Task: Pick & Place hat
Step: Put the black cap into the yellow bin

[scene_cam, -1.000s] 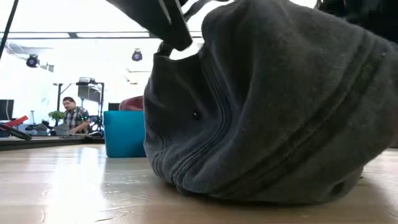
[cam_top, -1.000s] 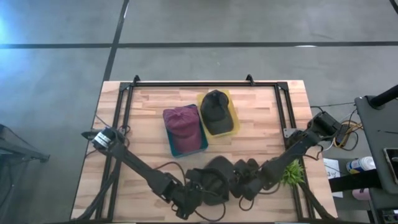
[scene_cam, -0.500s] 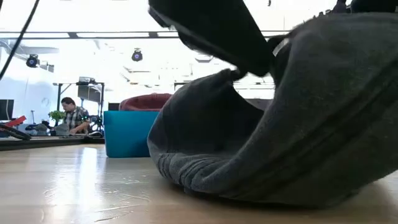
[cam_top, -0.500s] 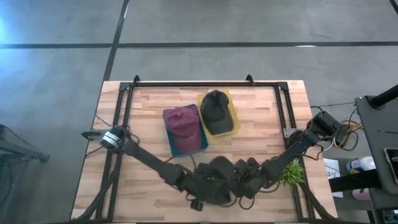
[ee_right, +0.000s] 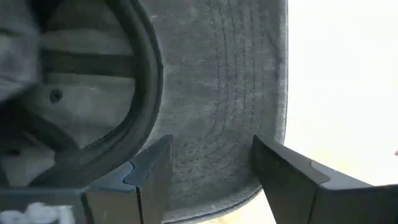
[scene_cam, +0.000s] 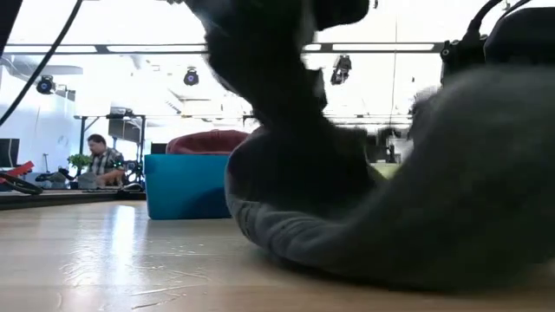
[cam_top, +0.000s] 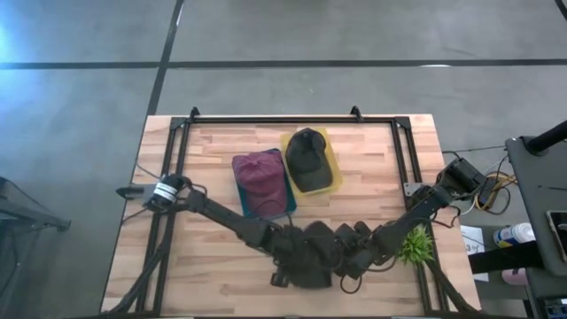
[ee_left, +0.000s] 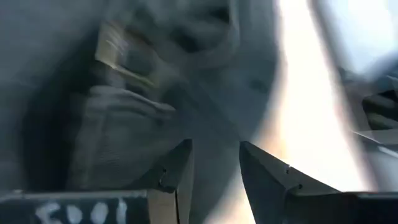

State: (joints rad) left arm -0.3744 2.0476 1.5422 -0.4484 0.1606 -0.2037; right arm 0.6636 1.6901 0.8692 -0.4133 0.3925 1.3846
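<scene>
A grey hat (cam_top: 312, 246) sits near the middle of the table's near edge, tilted, with its lower edge (scene_cam: 286, 251) on the wood. My right gripper (cam_top: 347, 257) reaches it from the right; the underside of the brim fills the space between its fingers (ee_right: 211, 165). My left gripper (cam_top: 303, 266) comes in from the left and points into the hat's hollow. Its fingers (ee_left: 216, 168) stand a little apart, facing the lining and a label (ee_left: 121, 53). My right gripper has the brim (ee_right: 217, 124) between its two fingers, coming slanting from the table's right. The fingers hide where the pads meet the cloth. The brim side stands raised while the hat's lower edge stays on the table. My left gripper is at the hat's opening; whether it touches the cloth, I cannot tell.
Behind the hat, a blue bin (cam_top: 266, 211) holds a maroon hat (cam_top: 260, 175), and a yellow bin (cam_top: 330, 155) holds a dark hat (cam_top: 307, 158). A green plant (cam_top: 414, 245) lies at the near right. A black frame rail (cam_top: 283, 120) runs along the far edge.
My left gripper has swept from the near edge toward the right and into the hat's opening. The hat's crown has sagged and turned its hollow toward the left, while its lower edge has stayed on the table.
</scene>
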